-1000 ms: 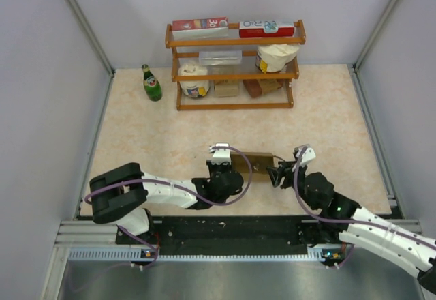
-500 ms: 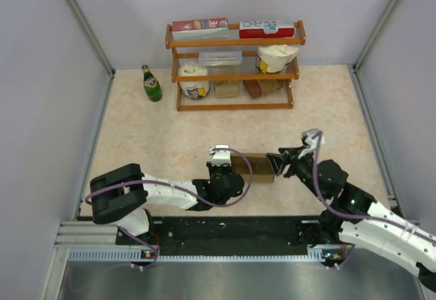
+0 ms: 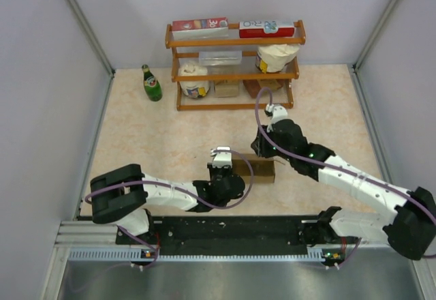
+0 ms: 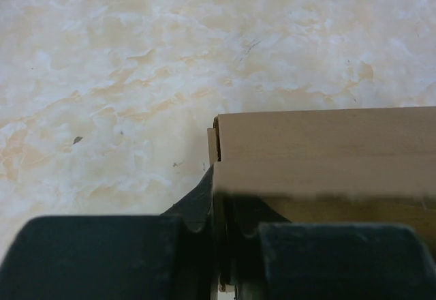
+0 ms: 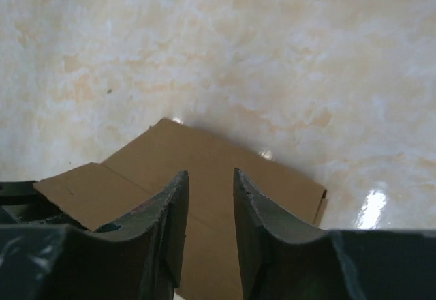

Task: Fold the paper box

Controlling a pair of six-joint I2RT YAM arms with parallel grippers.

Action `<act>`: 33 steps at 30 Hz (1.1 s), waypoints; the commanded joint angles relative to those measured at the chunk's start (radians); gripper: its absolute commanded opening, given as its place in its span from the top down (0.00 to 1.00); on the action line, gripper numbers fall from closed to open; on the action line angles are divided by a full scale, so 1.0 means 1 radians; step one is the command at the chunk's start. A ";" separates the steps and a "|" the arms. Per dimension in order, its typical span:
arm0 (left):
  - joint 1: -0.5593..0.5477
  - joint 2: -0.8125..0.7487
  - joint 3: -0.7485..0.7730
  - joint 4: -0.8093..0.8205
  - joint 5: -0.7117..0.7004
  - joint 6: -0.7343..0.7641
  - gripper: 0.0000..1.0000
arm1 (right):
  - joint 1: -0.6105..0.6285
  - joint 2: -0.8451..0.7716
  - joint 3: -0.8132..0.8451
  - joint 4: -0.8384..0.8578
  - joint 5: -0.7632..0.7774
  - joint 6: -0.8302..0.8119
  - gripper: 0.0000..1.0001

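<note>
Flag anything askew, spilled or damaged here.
Only the paper box: the flap at one end lies splayed open instead of tucked in. Nothing looks spilled or torn.

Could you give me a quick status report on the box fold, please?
Left gripper shut on paper box, left end. Right gripper part open, empty, poised over box top. Shelf far behind, no obstruction.

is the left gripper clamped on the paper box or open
Shut on it: in the left wrist view the left gripper pinches a thin edge of the paper box between its fingers.
</note>
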 commanded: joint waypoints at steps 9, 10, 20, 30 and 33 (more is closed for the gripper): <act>-0.031 -0.014 -0.026 -0.071 0.052 -0.020 0.57 | -0.001 0.032 -0.064 0.008 -0.207 0.069 0.69; -0.032 -0.020 -0.026 -0.075 0.057 -0.020 0.55 | 0.000 0.027 -0.070 0.008 -0.207 0.072 0.69; -0.090 -0.118 -0.027 -0.140 0.112 -0.048 0.39 | -0.001 0.015 -0.107 0.017 -0.195 0.066 0.69; -0.147 -0.255 -0.061 -0.242 0.383 -0.082 0.32 | -0.001 0.016 -0.127 0.039 -0.207 0.065 0.69; -0.204 -0.310 -0.073 -0.316 0.420 -0.122 0.32 | -0.001 0.010 -0.130 0.037 -0.203 0.060 0.69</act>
